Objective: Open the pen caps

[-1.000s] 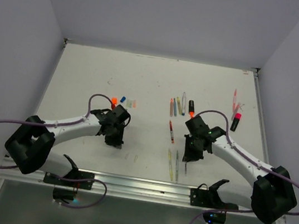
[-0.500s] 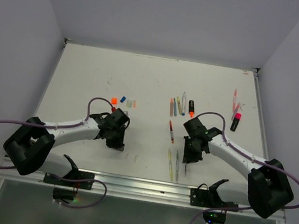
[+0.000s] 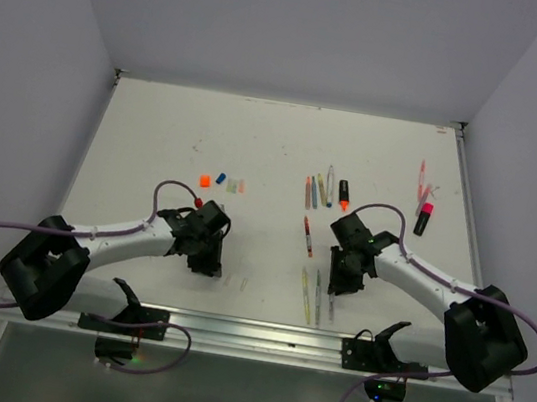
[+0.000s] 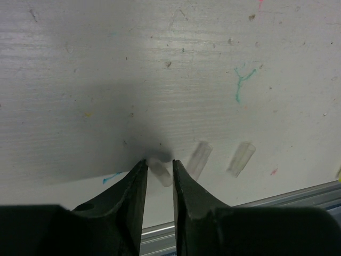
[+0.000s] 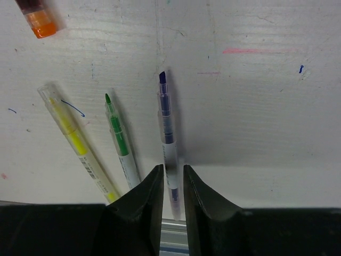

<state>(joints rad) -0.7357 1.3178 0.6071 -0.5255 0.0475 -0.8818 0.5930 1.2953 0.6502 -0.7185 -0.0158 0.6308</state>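
left gripper (image 4: pixel 159 162): parted slightly, clear cap (image 4: pixel 162 175) lying loose between its tips
right gripper (image 5: pixel 173 168): loose astride the uncapped blue pen (image 5: pixel 166 122)
next: both are best raised straight, nothing dragged

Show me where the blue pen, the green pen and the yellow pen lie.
blue pen (image 5: pixel 168 133), right wrist view, mid-barrel.
green pen (image 5: pixel 120 140), right wrist view, mid-barrel.
yellow pen (image 5: pixel 76 140), right wrist view, mid-barrel.

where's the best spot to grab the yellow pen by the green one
On the yellow pen, probably the far half of the barrel, coming straight down and pinching across its slim width: it lies flat, slanted, and the green pen leaves more gap there.
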